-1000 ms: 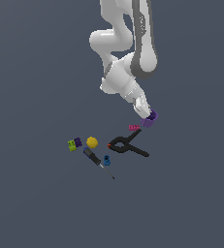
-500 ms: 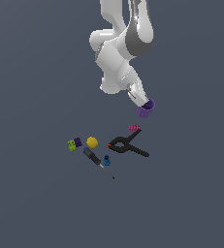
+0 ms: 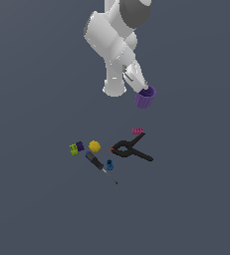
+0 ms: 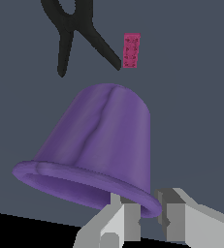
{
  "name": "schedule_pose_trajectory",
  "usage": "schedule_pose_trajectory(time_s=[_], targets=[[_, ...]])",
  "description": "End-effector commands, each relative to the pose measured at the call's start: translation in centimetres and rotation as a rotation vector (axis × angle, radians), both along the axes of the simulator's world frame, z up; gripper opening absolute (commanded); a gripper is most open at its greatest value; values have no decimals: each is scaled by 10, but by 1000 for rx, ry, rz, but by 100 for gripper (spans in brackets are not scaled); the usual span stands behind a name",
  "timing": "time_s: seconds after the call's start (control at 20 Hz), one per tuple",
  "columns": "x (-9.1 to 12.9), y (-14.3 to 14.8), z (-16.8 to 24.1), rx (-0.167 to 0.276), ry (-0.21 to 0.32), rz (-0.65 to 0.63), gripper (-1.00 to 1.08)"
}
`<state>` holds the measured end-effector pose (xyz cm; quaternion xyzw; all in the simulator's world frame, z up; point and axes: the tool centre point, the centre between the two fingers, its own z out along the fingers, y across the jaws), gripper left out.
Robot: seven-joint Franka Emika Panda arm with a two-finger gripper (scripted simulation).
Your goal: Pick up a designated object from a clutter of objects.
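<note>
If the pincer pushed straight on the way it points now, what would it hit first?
Probably the pink ridged piece or the black clamp beside it; both lie beyond the held purple cup in the wrist view. Depth is unclear.

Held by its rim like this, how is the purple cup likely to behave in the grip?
The purple cup probably stays rigid, showing no visible deformation. Pinched only at its flared rim by the gripper, it may pivot. Its rounded body would likely roll if dropped.

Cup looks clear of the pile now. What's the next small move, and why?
Probably hold the grip and ease straight up a little more. The purple cup hangs from the gripper, pinched only at its rim in the wrist view, well above the black clamp and pink piece. A rim pinch could slip, so avoid swinging.
</note>
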<state>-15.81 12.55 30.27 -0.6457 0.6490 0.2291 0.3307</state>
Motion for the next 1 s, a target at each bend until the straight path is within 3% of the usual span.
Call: schedule_pose_trajectory(time_s=[0.0,0.5,0.95], targets=[[-1,-10,22,-2,0,0,-100],[1,-39,91,3,-2,0,-100],[3,-47,114,9,-5,2,-100]])
